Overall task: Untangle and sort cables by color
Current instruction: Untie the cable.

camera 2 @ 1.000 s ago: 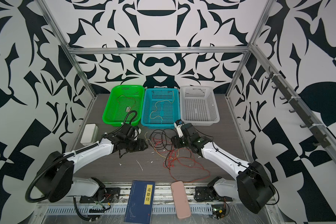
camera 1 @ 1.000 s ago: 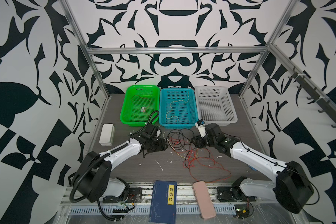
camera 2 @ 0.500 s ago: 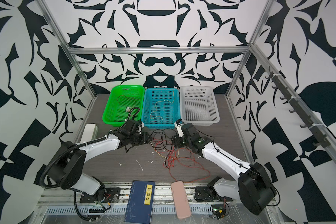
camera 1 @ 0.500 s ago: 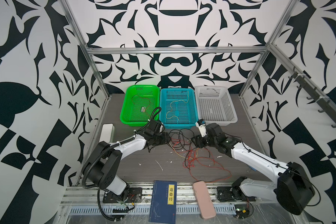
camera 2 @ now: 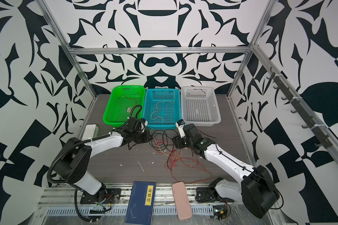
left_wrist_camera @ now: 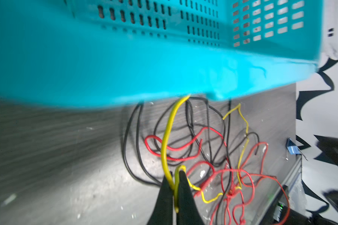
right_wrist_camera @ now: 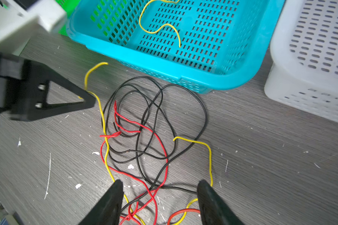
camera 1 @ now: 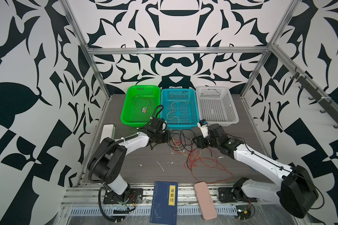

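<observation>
green basket [camera 1: 125, 118]: left end of the basket row at the back of the table [camera 1: 137, 161]
left gripper [left_wrist_camera: 175, 181]: fingers pressed together, pinching a yellow cable [left_wrist_camera: 165, 140] right in front of the blue basket
blue basket [camera 1: 180, 126]: middle one, a second yellow cable [right_wrist_camera: 158, 29] lies inside
cables [right_wrist_camera: 132, 122]: red, black and yellow tangle on the table, between the two grippers
right gripper [right_wrist_camera: 160, 183]: spread wide, low over the tangle, gripping nothing
white basket [camera 1: 235, 116]: right end of the row
</observation>
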`<state>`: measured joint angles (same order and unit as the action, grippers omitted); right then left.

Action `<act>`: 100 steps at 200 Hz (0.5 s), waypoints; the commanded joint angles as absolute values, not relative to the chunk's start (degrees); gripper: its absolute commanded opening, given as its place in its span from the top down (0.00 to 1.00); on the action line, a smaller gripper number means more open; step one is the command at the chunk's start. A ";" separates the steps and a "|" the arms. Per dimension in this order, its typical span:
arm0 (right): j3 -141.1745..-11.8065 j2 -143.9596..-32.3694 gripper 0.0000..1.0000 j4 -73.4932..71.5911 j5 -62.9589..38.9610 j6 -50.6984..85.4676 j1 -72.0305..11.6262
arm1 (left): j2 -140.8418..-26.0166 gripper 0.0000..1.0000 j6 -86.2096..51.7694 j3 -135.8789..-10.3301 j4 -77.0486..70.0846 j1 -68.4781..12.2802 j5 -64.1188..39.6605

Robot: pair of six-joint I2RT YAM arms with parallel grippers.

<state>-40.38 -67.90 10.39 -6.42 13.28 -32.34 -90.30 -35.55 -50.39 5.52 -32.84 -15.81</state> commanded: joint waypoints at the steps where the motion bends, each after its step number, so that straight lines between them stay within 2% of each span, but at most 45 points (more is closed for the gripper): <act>1: -40.07 -67.23 0.36 10.23 -6.08 11.54 -32.16 | -82.99 1.00 -33.91 -51.97 9.87 -32.61 -17.30; 44: -40.02 -67.33 0.36 11.25 -6.72 10.14 -32.17 | -69.99 1.00 -30.90 -55.94 20.38 -32.78 -14.09; 100: -42.43 -67.12 0.33 10.22 -19.68 6.02 -32.17 | -64.80 1.00 -20.22 -62.20 27.23 -32.78 -6.98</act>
